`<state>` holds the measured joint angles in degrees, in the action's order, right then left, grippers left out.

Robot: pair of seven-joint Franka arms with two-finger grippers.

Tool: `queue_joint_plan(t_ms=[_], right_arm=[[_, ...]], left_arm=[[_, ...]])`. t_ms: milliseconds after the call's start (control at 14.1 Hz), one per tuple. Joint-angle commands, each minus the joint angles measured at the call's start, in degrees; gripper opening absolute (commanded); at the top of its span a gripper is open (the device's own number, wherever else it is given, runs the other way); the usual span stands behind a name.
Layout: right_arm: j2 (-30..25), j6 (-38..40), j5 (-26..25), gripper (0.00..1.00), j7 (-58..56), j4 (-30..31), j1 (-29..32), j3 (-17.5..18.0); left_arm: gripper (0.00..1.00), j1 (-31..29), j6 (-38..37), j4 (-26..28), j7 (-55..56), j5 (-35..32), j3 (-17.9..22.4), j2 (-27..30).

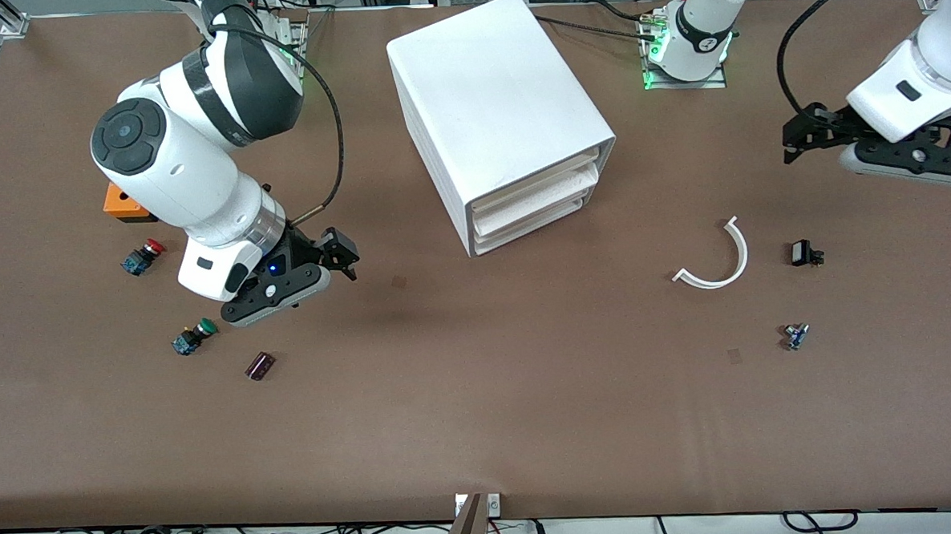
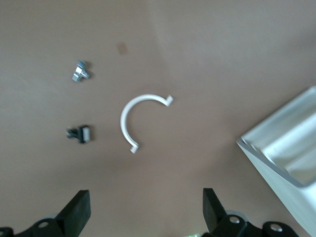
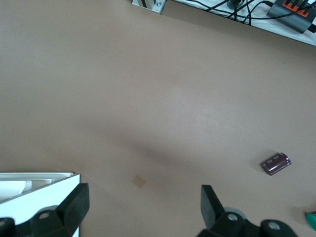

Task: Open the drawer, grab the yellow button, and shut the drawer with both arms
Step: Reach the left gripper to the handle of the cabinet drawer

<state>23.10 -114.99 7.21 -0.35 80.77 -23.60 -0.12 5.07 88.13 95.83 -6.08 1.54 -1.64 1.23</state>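
The boxy white cabinet (image 1: 501, 113) stands on the matte brown surface (image 1: 482, 411), its three shallow plastic drawers (image 1: 533, 204) all pushed in; the orange-capped button is partly hidden behind the right arm. The right gripper (image 1: 345, 255) hovers over the surface beside the cabinet, toward the right arm's end, jaws released. The left gripper (image 1: 799, 134) hangs toward the left arm's end, jaws also spread. A curved white half-ring (image 1: 720, 260) lies nearer the front camera than the cabinet, with a small black clip (image 1: 804, 253) just beside it.
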Motion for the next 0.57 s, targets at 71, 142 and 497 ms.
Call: queue_joint_plan(t_ms=[71,142,497], right_arm=[[1.0,-2.1,1.1,1.0,0.4,-1.2,-2.3,0.2],[1.2,-2.4,1.1,1.0,0.4,-1.2,-2.9,0.2],[1.3,-2.3,0.9,1.0,-0.1,-1.2,-3.4,0.1]], left_arm=[[1.0,0.6,-3.9,-1.5,-1.1,11.2,-2.0,-6.7],[1.0,0.1,-3.9,-2.0,-1.2,15.9,-2.0,-9.3],[1.0,0.9,-3.6,-2.8,-4.3,41.6,-2.0,-20.7]])
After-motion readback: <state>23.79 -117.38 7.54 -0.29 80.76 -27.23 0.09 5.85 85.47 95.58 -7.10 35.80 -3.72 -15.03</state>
